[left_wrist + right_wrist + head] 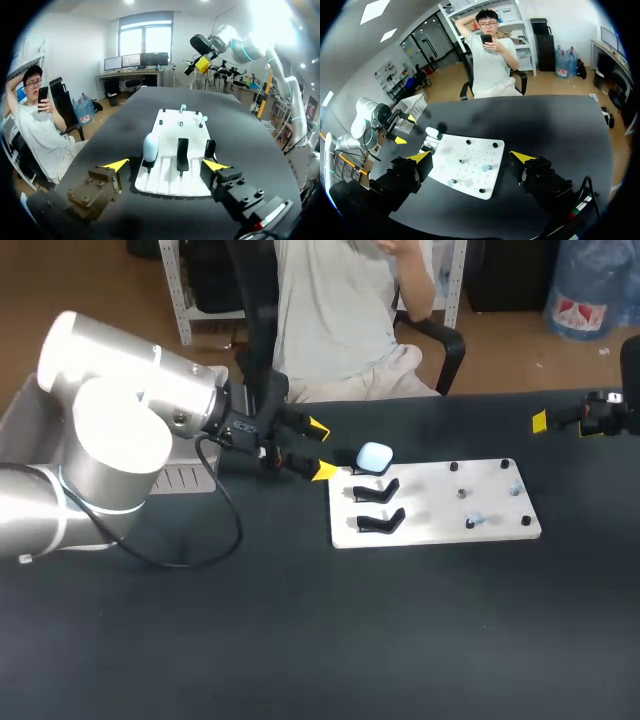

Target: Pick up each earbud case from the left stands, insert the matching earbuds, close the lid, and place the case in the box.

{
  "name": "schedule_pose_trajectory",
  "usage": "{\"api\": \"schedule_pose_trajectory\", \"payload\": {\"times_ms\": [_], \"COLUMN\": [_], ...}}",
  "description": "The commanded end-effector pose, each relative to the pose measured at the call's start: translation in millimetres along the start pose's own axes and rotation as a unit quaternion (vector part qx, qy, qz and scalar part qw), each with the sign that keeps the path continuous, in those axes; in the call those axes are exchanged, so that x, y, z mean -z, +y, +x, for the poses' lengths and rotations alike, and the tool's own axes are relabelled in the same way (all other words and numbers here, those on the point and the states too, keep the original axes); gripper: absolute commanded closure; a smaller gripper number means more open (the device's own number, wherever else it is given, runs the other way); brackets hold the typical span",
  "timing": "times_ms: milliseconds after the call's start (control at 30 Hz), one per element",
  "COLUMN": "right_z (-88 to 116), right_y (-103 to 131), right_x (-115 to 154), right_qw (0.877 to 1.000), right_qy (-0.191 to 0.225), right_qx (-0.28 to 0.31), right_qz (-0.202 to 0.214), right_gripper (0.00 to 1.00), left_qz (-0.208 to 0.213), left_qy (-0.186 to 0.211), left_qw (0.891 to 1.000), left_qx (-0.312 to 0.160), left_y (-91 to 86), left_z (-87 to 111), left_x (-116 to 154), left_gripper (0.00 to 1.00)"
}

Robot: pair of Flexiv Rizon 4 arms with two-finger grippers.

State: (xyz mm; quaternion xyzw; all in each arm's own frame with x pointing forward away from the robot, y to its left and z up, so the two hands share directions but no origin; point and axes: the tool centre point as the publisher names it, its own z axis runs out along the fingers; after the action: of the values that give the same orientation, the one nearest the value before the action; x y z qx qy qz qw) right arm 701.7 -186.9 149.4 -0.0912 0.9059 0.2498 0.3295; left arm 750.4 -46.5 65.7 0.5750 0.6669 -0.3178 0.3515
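Just beyond left end effector (321,450), case (374,457)

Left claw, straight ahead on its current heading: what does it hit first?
Most likely the pale blue earbud case on its stand at the white board's near end. The open left claw is high enough to pass over the board's edge.
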Motion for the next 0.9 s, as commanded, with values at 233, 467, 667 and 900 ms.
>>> {"api": "schedule_pose_trajectory", "payload": {"times_ms": [233,467,667,900], "right_z": [0.0,0.0,0.0,0.0], "right_y": [0.2,0.2,0.2,0.2], "right_x": [0.3,0.3,0.3,0.3], "right_qw": [1.0,1.0,1.0,1.0], "right_qy": [0.001,0.001,0.001,0.001], "right_qx": [0.0,0.0,0.0,0.0], "right_qz": [0.001,0.001,0.001,0.001], "right_gripper": [0.0,0.0,0.0,0.0], "left_qz": [-0.001,0.002,0.004,0.009], "left_qy": [-0.02,-0.026,-0.03,-0.031], "left_qw": [1.0,1.0,1.0,0.999], "left_qx": [-0.006,-0.007,-0.008,-0.009], "left_y": [18.4,25.4,30.7,34.7], "left_z": [9.4,10.9,10.0,8.4], "left_x": [-27.3,-41.7,-51.8,-59.4], "left_gripper": [0.25,0.34,0.36,0.53]}}
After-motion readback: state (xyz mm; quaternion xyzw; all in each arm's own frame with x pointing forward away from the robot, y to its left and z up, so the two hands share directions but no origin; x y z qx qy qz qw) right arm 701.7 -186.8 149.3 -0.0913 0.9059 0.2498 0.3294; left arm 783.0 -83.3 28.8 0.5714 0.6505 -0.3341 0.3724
